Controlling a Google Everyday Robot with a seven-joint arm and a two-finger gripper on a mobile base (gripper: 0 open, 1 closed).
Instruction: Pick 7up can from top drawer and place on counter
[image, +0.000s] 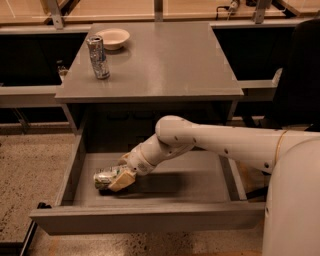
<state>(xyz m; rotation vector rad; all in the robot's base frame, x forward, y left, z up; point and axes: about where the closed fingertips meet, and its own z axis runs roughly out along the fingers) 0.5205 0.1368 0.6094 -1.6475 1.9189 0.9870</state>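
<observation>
The top drawer (150, 222) stands pulled out wide under the grey counter (170, 60). The 7up can (102, 178), silvery with green markings, lies on its side on the drawer floor at the left. My gripper (120, 172) reaches down into the drawer from the right on the white arm. Its beige fingers (123, 180) sit on either side of the can's right end and are shut on it. The can rests on or just above the drawer floor.
A taller slim silver-and-blue can (98, 57) stands at the counter's back left, with a pale bowl (113, 38) behind it. The drawer's side walls flank the can and arm. Dark shelving lies left and right of the cabinet. The floor is speckled.
</observation>
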